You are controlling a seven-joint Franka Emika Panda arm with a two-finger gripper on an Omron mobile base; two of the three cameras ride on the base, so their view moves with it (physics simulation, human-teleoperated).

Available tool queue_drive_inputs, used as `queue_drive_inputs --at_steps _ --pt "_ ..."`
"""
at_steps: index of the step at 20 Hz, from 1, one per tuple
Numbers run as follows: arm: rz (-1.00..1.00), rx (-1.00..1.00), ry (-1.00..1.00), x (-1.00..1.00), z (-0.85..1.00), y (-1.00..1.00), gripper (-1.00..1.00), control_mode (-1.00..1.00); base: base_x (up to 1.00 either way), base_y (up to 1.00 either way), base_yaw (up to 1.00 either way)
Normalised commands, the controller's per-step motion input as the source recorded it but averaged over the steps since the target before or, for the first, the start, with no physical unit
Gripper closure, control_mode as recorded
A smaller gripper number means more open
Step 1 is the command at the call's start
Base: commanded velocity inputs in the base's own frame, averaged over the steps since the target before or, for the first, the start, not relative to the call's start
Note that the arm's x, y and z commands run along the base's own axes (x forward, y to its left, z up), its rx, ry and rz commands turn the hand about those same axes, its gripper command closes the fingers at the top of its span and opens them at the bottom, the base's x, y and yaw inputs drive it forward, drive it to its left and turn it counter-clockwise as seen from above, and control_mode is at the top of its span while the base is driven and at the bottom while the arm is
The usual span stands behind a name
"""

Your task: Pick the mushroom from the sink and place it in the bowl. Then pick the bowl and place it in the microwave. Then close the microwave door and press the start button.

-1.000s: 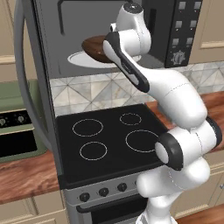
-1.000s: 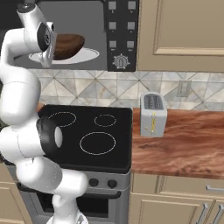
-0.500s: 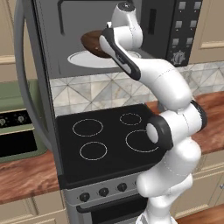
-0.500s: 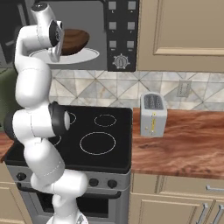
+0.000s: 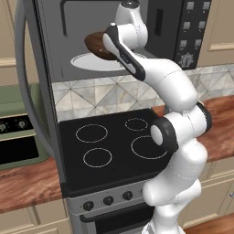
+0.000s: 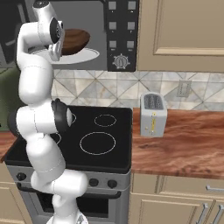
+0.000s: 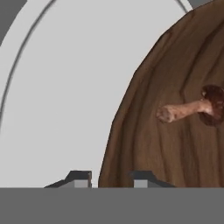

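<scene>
Inside microwave, wooden bowl is tilted over white turntable plate; mushroom lies in bowl. Gripper straddles bowl rim, jaws narrowly parted, grip uncertain.

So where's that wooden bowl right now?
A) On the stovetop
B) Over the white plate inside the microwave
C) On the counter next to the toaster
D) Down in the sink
B. The wooden bowl is tilted over the white turntable plate inside the open microwave, above the stovetop; the hand view shows the mushroom lying inside it.
</scene>
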Motion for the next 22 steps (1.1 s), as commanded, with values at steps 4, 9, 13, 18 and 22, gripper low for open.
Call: queue_drive_inputs --at_steps 4,9,13,18,22 --pt "0.0 0.0 0.0 -0.06 -0.16 -0.05 -1.0 -1.0 0.0 0.0 0.0" --pt "0.01 0.02 -0.13 -0.88 0.0 -0.17 -1.0 -1.0 0.0 0.0 0.0" --pt "0.0 0.06 -0.18 -1.0 0.0 -0.31 -1.0 -1.0 0.0 0.0 0.0" --pt "0.01 0.06 -0.17 -1.0 -0.14 -0.43 -1.0 -1.0 0.0 0.0 0.0" --pt "0.02 0.03 -0.2 -1.0 -0.5 -0.36 -1.0 -1.0 0.0 0.0 0.0"
